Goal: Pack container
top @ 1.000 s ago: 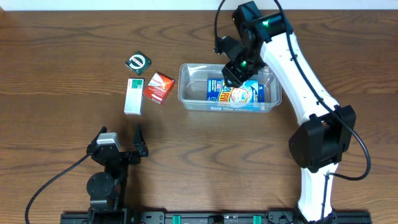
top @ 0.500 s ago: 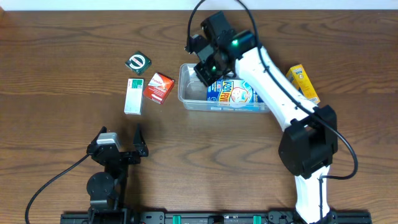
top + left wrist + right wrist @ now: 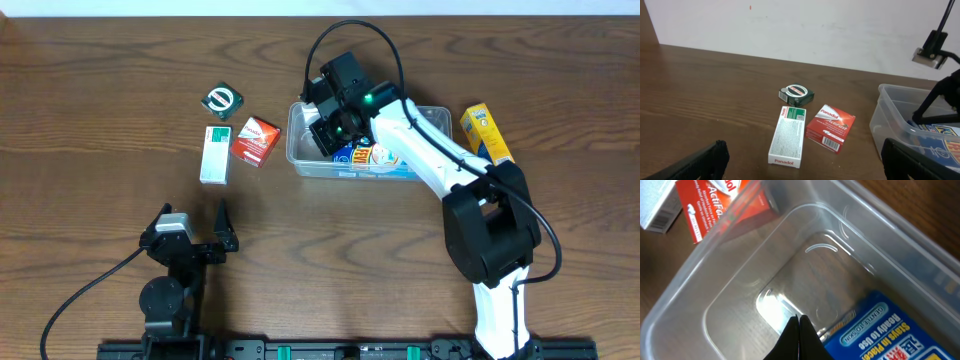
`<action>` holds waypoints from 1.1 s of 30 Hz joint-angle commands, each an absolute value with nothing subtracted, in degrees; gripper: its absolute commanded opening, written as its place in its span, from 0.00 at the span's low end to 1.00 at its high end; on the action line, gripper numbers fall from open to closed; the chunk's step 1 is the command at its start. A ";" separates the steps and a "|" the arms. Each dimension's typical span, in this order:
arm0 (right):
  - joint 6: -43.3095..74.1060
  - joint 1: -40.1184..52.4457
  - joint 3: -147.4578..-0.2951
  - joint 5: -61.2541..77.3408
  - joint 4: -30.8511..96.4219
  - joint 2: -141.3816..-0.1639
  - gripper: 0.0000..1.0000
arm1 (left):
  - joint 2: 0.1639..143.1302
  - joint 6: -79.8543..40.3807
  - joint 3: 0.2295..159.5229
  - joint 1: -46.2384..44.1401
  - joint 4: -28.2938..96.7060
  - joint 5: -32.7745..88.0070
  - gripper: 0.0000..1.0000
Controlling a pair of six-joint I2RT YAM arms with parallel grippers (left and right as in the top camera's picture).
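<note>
The clear plastic container (image 3: 300,150) stands on the table right of centre; it also shows in the left wrist view (image 3: 890,117) and fills the right wrist view (image 3: 715,295). A blue box (image 3: 385,157) lies inside it, seen close in the right wrist view (image 3: 890,330). My right gripper (image 3: 327,135) is shut and empty, its fingertips (image 3: 799,325) pressed together over the container's left floor, next to the blue box. My left gripper (image 3: 195,235) is open and empty near the front edge, its fingers at the bottom corners of the left wrist view (image 3: 800,165).
Left of the container lie a red Panadol box (image 3: 255,141) (image 3: 830,128), a white-green Panadol box (image 3: 214,154) (image 3: 789,135) and a small dark green box (image 3: 222,101) (image 3: 797,92). A yellow box (image 3: 485,133) lies right of the container.
My right gripper has moved left over the container, from its right half to its left end. This uncovered the yellow box. The left arm has not moved.
</note>
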State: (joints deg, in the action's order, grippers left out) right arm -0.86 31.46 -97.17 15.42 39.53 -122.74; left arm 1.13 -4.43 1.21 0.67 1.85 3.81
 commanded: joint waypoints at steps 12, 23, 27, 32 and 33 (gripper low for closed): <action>-0.93 31.97 -95.00 14.37 36.64 -125.51 0.02 | 1.04 -4.10 0.23 0.93 3.75 3.84 0.98; -1.41 31.94 -94.85 12.69 37.23 -126.69 0.01 | 1.04 -4.10 0.23 0.93 3.75 3.84 0.98; -2.17 31.83 -94.85 11.29 38.28 -126.69 0.02 | 1.04 -4.10 0.23 0.93 3.73 3.84 0.98; -3.51 31.83 -94.85 9.58 39.86 -126.69 0.02 | 1.04 -4.10 0.23 0.93 3.75 3.86 0.98; -3.51 31.83 -94.85 9.17 40.01 -126.69 0.03 | 1.04 -4.10 0.23 0.93 3.73 3.84 0.98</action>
State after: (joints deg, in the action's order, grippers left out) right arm -1.76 31.46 -95.35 11.70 39.62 -125.86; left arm 1.13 -4.45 1.21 0.67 1.83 3.84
